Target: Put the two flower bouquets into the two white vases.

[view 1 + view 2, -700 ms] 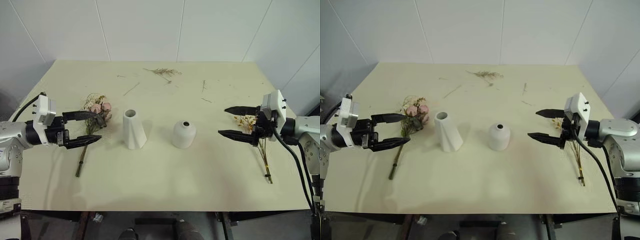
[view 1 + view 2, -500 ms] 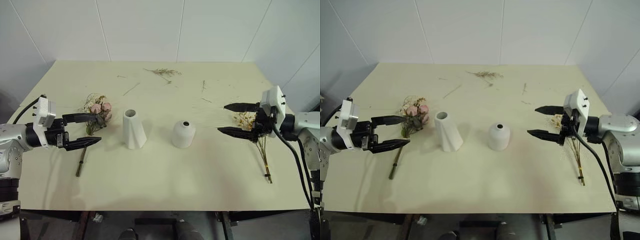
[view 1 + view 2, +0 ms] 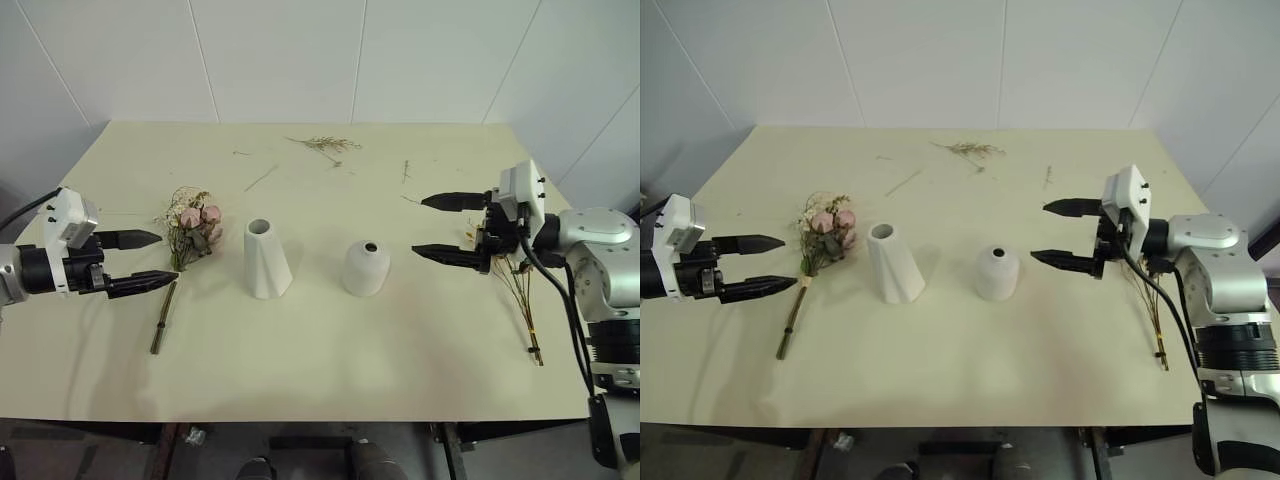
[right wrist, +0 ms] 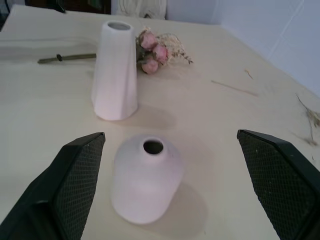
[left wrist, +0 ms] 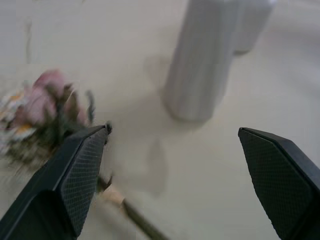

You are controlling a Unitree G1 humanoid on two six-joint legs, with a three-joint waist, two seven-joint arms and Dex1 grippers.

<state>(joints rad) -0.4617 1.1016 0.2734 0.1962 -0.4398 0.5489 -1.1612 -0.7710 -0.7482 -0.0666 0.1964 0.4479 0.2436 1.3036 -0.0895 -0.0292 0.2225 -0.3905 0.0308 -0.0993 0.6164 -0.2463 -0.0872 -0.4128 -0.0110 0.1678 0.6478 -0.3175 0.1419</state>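
Both bouquets are seen lying flat on the pale cream table [image 3: 330,370], and neither is held. The bouquet of three pink roses with beige dried sprigs [image 3: 192,226] lies left of centre in the head views, its long stem trailing toward the lower left, just beside the taller matte white twisted cone vase [image 3: 266,259]. The sparse thin-stemmed bouquet with small yellow blossoms [image 3: 512,280] lies at the right, partly hidden behind the right gripper [image 3: 432,226], well apart from the shorter white rounded dome vase with a small top hole [image 3: 366,268].

The two vases stand upright side by side at the middle, probably so that each arm can serve its nearer one. The left gripper [image 3: 148,261] is held with its jaws wide apart, empty, at the left edge near the rose stem; a stem grasp seems to be prepared. The right gripper's jaws are likewise spread and empty, pointed at the dome vase. Some loose dried twigs [image 3: 324,146] are scattered in the upper middle.
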